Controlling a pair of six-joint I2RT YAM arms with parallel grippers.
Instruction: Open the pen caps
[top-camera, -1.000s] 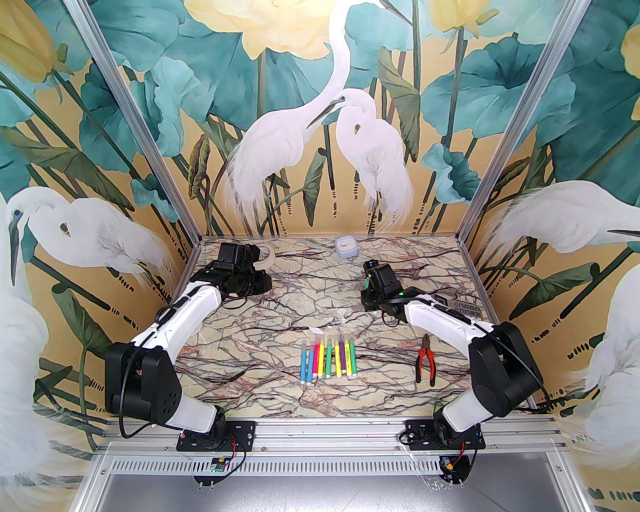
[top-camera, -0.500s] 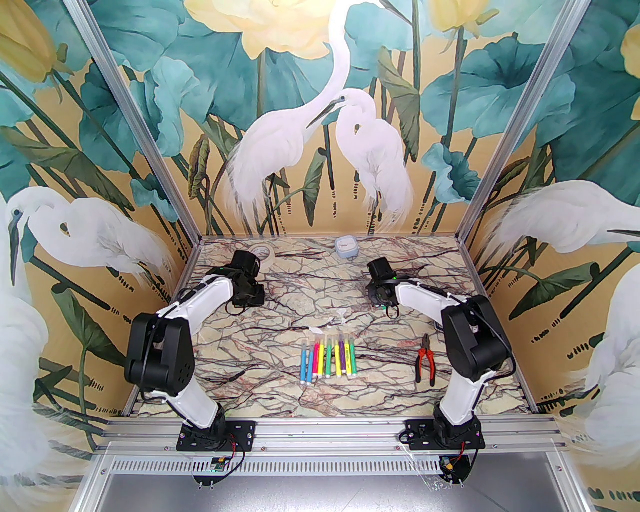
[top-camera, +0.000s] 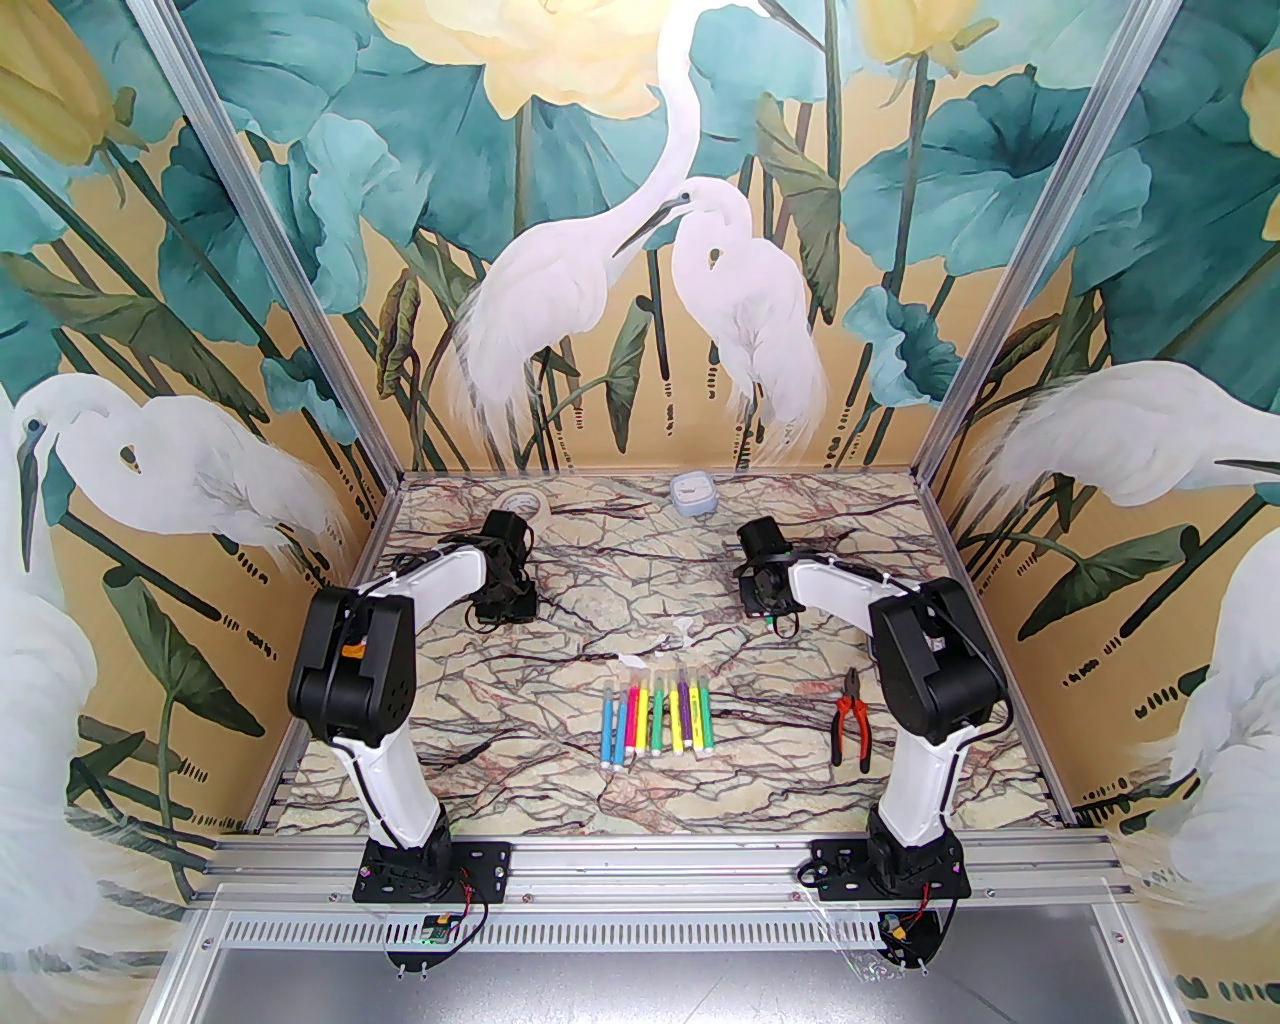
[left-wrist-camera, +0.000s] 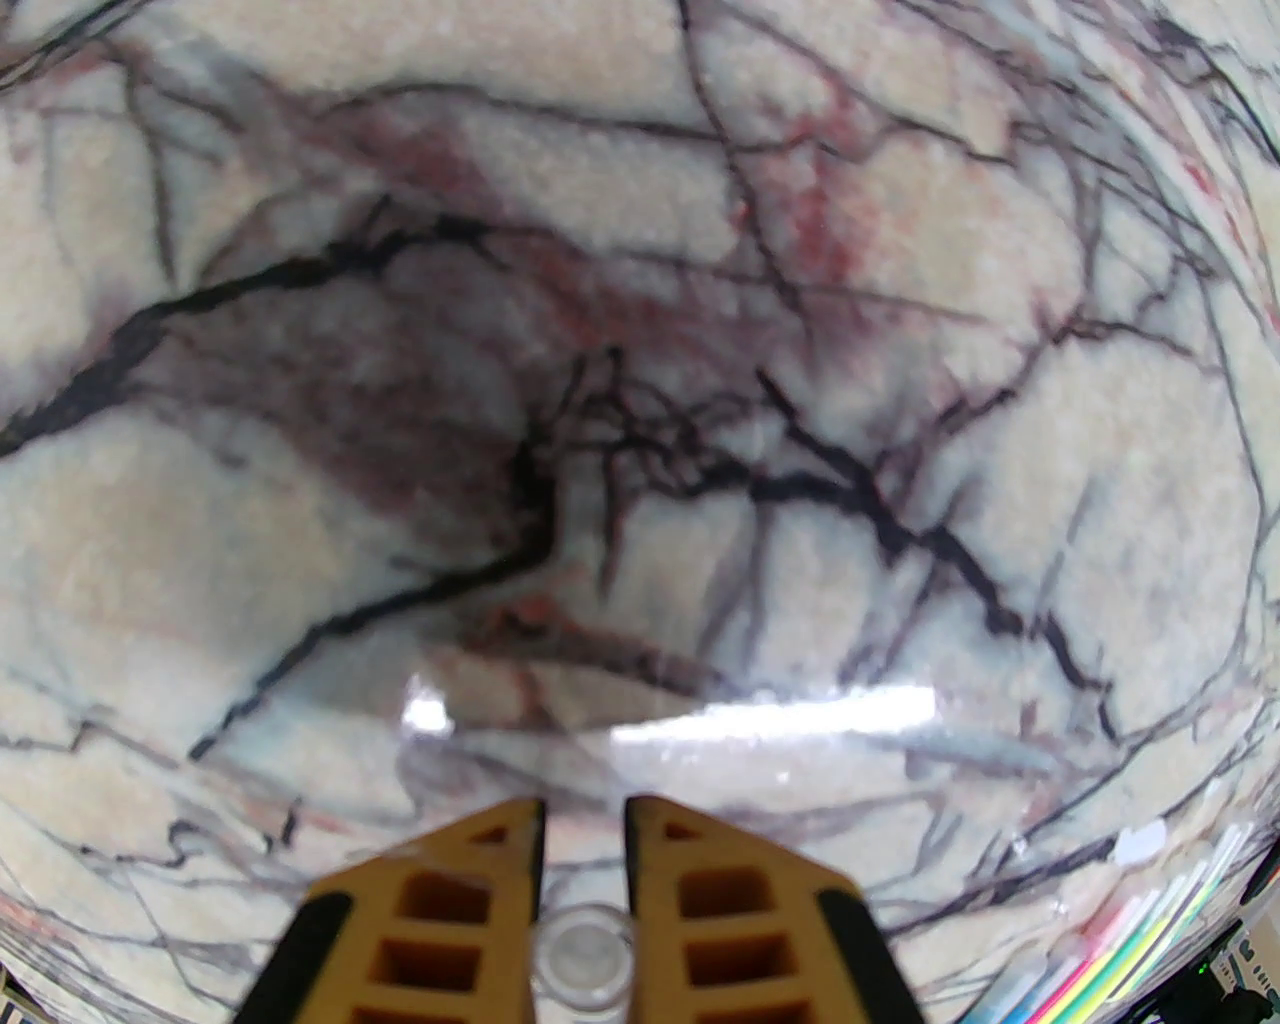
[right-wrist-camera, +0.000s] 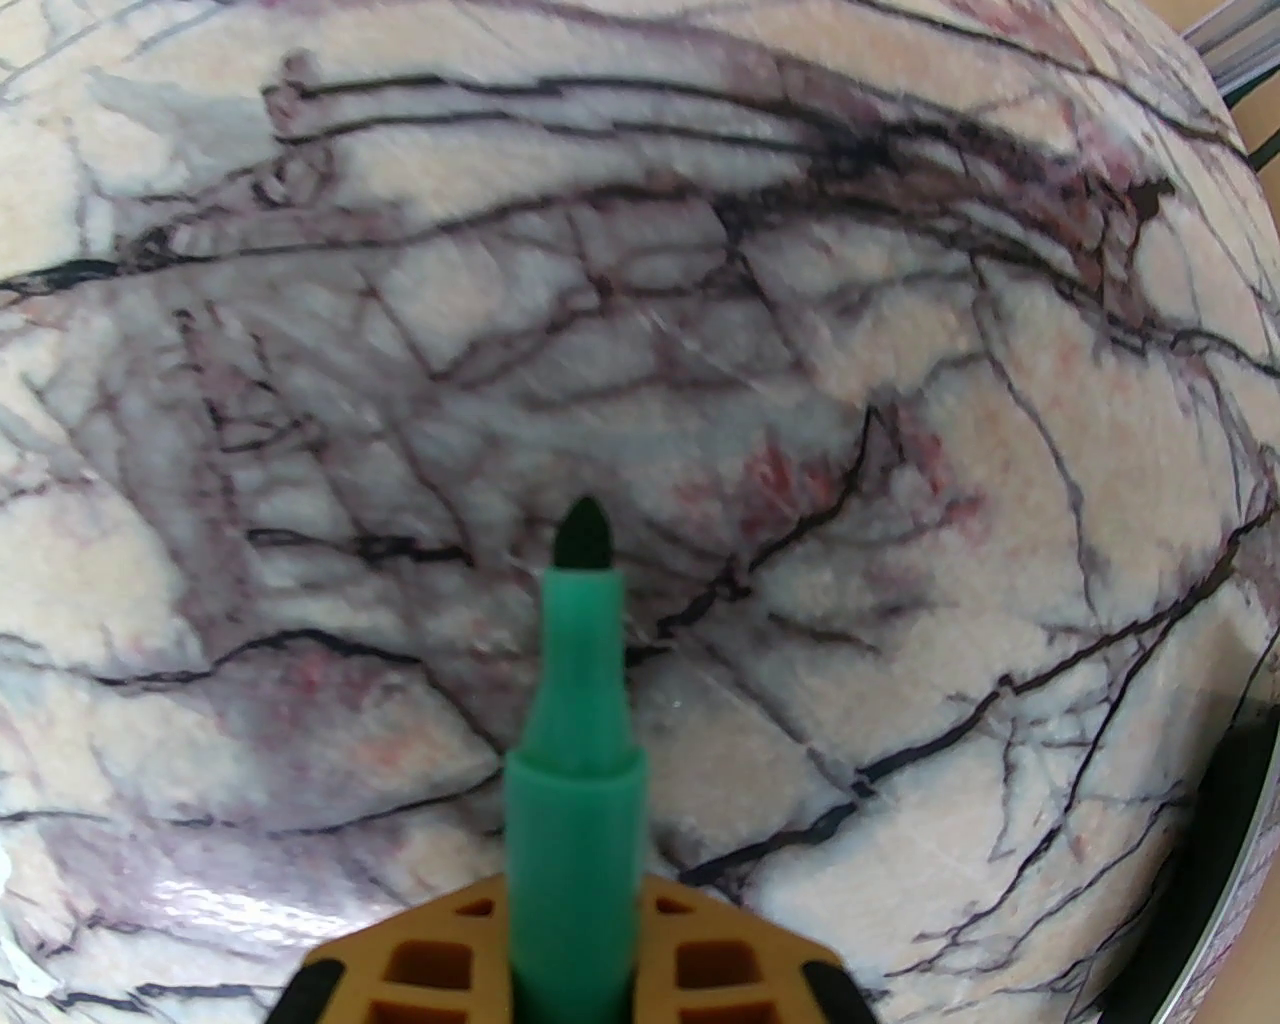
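Lettering: the small pale-blue box, beyond both claws, has a mark on its lid that is too small to read.

Left claw: pinched shut on a clear cap. The cap's round end faces the camera, and it sits back between the fingers rather than at their tips. The claw points down at the worktop. Left arm: elbow raised high, forearm sloping away and down to the wrist. A tape roll lies just beyond this claw.

Right claw: clamped on a green marker. The marker is uncapped, its dark tip bare and sticking out past the fingertips toward the worktop. Whether the tip touches the surface, cannot tell. Right arm: mirrored pose, elbow high, wrist dipped.

A row of markers lies flat, side by side, nearer the bases than both claws and roughly between them. Their pale ends point away from the bases. Clear bits lie between the row and the claws, too small to identify. Pliers with red handles sit right of the row, on the base side of the right claw.
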